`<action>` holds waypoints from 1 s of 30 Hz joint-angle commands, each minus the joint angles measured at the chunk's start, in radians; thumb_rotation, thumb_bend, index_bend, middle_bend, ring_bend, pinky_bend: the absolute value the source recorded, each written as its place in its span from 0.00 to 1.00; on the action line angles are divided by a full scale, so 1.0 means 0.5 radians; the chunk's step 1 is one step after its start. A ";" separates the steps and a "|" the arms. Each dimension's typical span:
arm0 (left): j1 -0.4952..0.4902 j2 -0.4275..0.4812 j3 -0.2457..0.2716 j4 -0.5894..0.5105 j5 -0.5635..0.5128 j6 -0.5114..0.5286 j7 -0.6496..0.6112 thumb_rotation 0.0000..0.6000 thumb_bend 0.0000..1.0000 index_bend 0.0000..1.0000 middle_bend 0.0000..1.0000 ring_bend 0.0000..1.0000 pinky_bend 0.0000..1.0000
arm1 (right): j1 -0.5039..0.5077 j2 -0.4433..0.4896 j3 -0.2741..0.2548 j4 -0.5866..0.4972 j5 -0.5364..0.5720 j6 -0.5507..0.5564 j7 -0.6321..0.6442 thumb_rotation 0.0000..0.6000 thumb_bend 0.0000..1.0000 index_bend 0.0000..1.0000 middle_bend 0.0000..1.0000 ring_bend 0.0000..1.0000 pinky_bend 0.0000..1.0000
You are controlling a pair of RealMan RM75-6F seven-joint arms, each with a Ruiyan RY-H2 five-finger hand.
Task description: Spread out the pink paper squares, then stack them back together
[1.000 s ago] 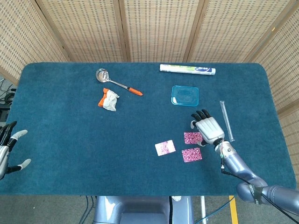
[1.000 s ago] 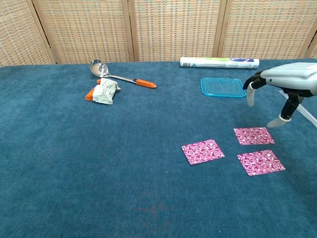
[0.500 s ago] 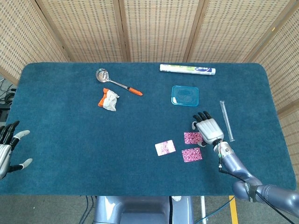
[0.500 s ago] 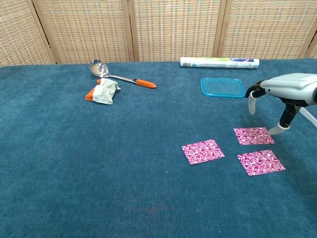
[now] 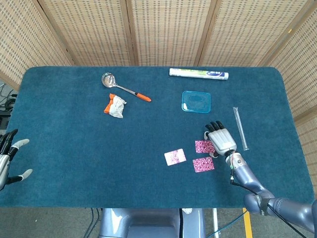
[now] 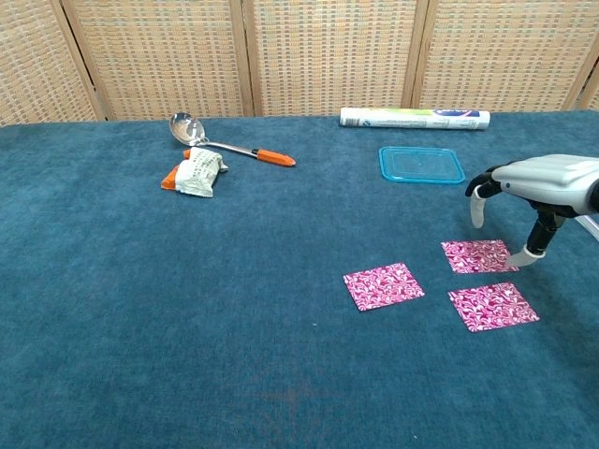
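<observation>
Three pink paper squares lie apart on the blue cloth at the right front: one to the left (image 6: pixel 383 285) (image 5: pixel 175 156), one further back (image 6: pixel 478 255) (image 5: pixel 203 146) and one nearest the front (image 6: pixel 493 306) (image 5: pixel 203 164). My right hand (image 6: pixel 533 187) (image 5: pixel 221 139) hovers palm down over the right edge of the back square, fingers apart, its thumb tip (image 6: pixel 526 256) at the square's right corner. Whether it touches the paper I cannot tell. My left hand (image 5: pixel 9 158) hangs open off the table's left front edge, holding nothing.
A blue plastic lid (image 6: pixel 421 165) lies behind the squares, a white tube (image 6: pixel 414 118) at the far edge. A spoon (image 6: pixel 225 142) and a crumpled packet (image 6: pixel 197 175) sit at the back left. A clear thin stick (image 5: pixel 240 128) lies right of my right hand.
My right hand has come down and slightly nearer the front, its thumb now at the right corner of the back square. The squares have not moved.
</observation>
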 commanded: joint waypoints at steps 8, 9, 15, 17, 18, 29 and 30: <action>0.016 0.005 0.006 0.004 0.000 0.020 -0.010 1.00 0.13 0.21 0.00 0.00 0.00 | -0.018 -0.085 0.004 0.134 -0.036 -0.035 0.049 1.00 0.21 0.37 0.13 0.00 0.00; 0.017 0.005 0.006 0.004 -0.001 0.021 -0.011 1.00 0.13 0.21 0.00 0.00 0.00 | -0.019 -0.087 0.005 0.140 -0.040 -0.036 0.051 1.00 0.21 0.37 0.13 0.00 0.00; 0.023 0.004 0.005 0.008 -0.003 0.029 -0.017 1.00 0.13 0.21 0.00 0.00 0.00 | -0.018 -0.113 0.012 0.191 -0.059 -0.049 0.056 1.00 0.21 0.37 0.13 0.00 0.00; 0.024 0.005 0.005 0.010 -0.004 0.029 -0.017 1.00 0.13 0.21 0.00 0.00 0.00 | -0.019 -0.119 0.014 0.202 -0.065 -0.051 0.058 1.00 0.21 0.37 0.13 0.00 0.00; 0.024 0.005 0.006 0.011 -0.005 0.030 -0.018 1.00 0.13 0.21 0.00 0.00 0.00 | -0.021 -0.122 0.014 0.208 -0.068 -0.052 0.061 1.00 0.21 0.37 0.13 0.00 0.00; 0.024 0.009 0.008 -0.006 -0.003 0.026 -0.005 1.00 0.13 0.21 0.00 0.00 0.00 | -0.042 -0.139 0.017 0.250 -0.116 -0.057 0.088 1.00 0.21 0.37 0.13 0.00 0.00; 0.025 0.009 0.008 -0.007 -0.001 0.029 -0.003 1.00 0.13 0.21 0.00 0.00 0.00 | -0.044 -0.141 0.017 0.254 -0.121 -0.057 0.091 1.00 0.21 0.37 0.13 0.00 0.00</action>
